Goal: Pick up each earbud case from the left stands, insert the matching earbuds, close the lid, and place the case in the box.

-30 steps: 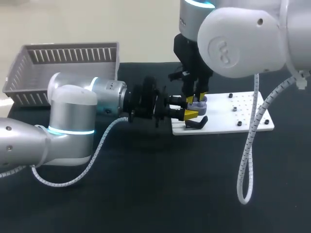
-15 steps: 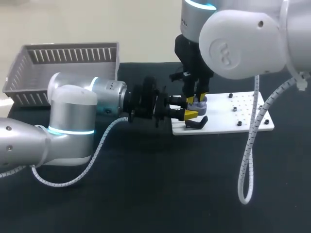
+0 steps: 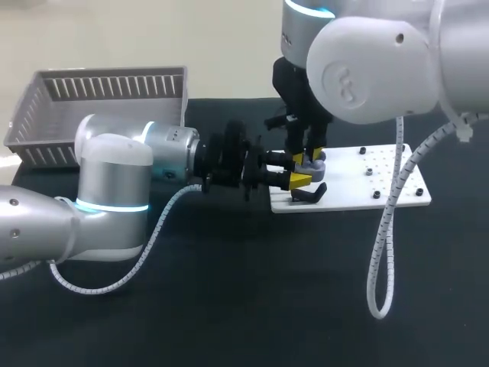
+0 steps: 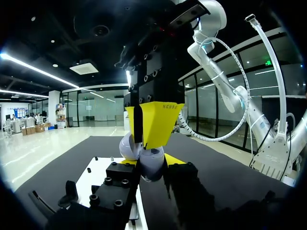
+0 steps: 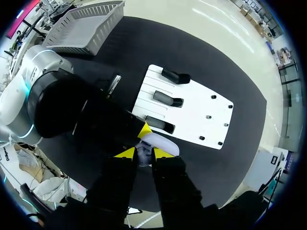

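Two grippers meet on one lavender rounded plastic earbud case [image 3: 312, 163], held in the air above the near left corner of one flat white stand board [image 3: 382, 172].

Left gripper [image 3: 298, 170]: comes in level from the side. Jaws stand moderately apart, one yellow tip on each side of the case, clamped on it.

Right gripper [image 3: 309, 155]: comes down from above. Jaws are nearly together, pinching a pale part of the same case between the tips. In the left wrist view its yellow fingers [image 4: 154, 123] sit directly on top of the case.

The case shows two rounded lobes side by side. I cannot tell whether the lid is fully closed, or whether earbuds are inside.

Count:
- Three black moulded stands [image 5: 168, 99] in a row on the board.
- One grey slatted plastic basket [image 3: 99, 84] at the far left corner of the black table [image 3: 229, 306], well apart from the case.
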